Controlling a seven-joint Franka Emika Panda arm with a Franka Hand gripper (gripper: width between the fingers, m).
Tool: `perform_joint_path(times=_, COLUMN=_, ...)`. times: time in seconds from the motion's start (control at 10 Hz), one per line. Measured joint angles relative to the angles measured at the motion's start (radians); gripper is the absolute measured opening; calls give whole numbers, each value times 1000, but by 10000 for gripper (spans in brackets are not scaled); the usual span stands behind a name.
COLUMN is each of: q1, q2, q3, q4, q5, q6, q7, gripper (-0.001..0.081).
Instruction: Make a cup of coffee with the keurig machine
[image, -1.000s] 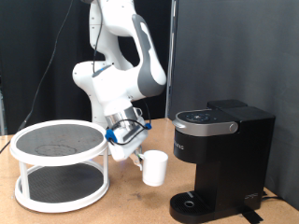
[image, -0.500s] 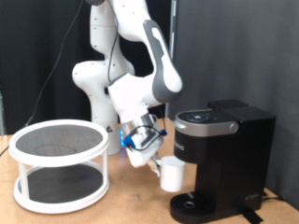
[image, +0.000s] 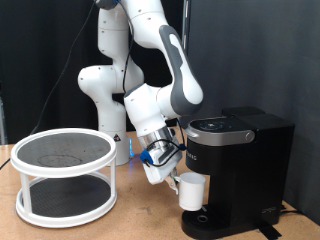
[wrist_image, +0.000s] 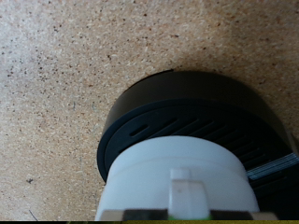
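**Over the drip base: cup arriving at the brewer**

At the keurig machine (image: 235, 175), on the exterior view's right, the gripper (image: 168, 172) is gripping the cup (image: 192, 190), its jaws closed on the white handle. Cup is hanging just above the round drip base (wrist_image: 201, 112), under the brew head. 1 white 2-tier rack (image: 65, 178) is standing well apart at left, on the wooden table (image: 140, 215).

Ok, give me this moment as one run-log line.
gripper: shut on white cup | cup: above drip base of keurig machine | wire rack: at exterior view's left
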Motion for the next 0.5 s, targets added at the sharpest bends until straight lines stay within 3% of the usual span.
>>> perform_joint_path(times=0.5, q1=0, q2=58, q3=3, q4=60, q5=69, q6=15, q7=-61, gripper=7)
